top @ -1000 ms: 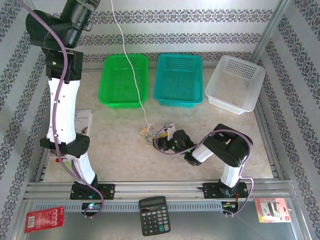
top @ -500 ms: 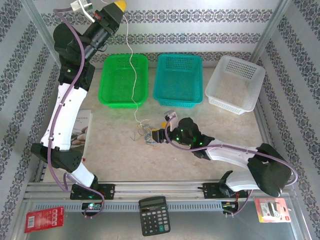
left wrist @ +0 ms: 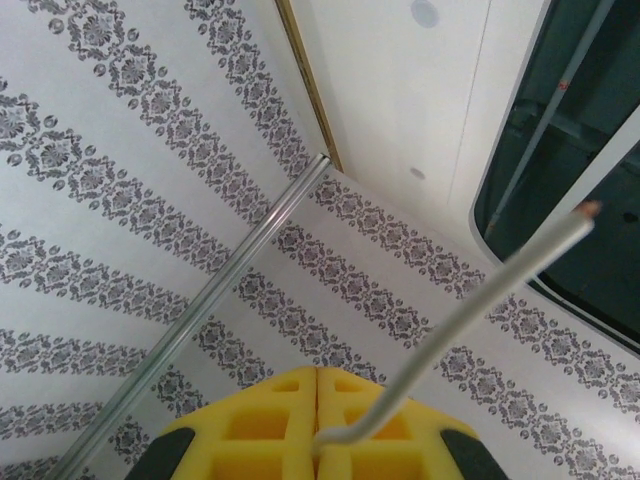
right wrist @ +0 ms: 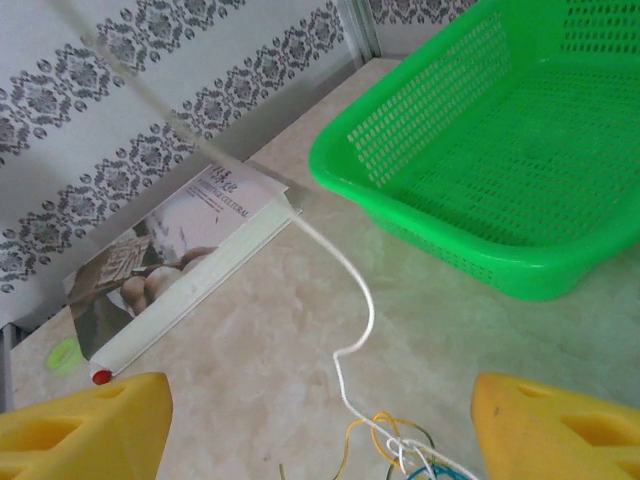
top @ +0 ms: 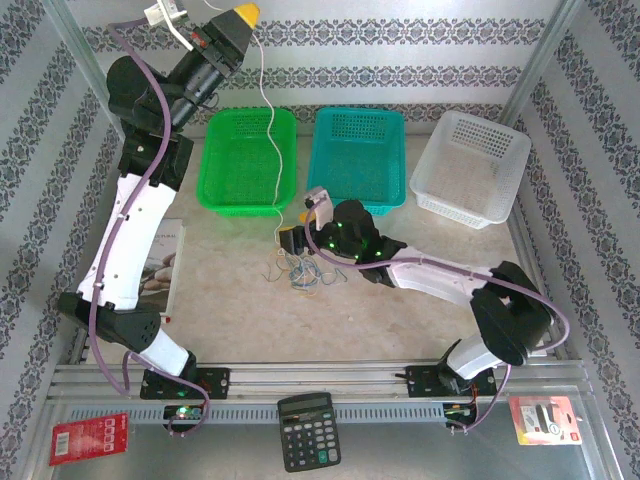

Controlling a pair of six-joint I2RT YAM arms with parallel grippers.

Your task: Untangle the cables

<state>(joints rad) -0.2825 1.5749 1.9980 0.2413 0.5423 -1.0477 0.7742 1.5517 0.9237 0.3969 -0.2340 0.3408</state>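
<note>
The cables lie in a small tangle [top: 300, 270] of yellow, white and blue wire on the table in front of the green basket [top: 247, 160]. One white cable [top: 271, 130] rises from the tangle across that basket to my left gripper [top: 243, 14], held high against the back wall. Its yellow fingers [left wrist: 270, 425] are shut on the white cable [left wrist: 470, 300]. My right gripper [top: 303, 222] hovers open just beyond the tangle, nothing between its fingers. In the right wrist view the white cable [right wrist: 365, 310] runs between the wide-apart fingertips [right wrist: 560, 430] down to the tangle [right wrist: 420, 450].
A teal basket [top: 358, 160] and a white basket [top: 470, 168] stand at the back beside the green one [right wrist: 500, 150]. A book [top: 165, 255] lies at the left, its corner [right wrist: 170, 270] well left of the cable. A calculator [top: 309, 430] sits on the near rail.
My right gripper moved from the tangle toward the green basket and opened wider. The left arm came down, its gripper now in view at the top with the white cable.
</note>
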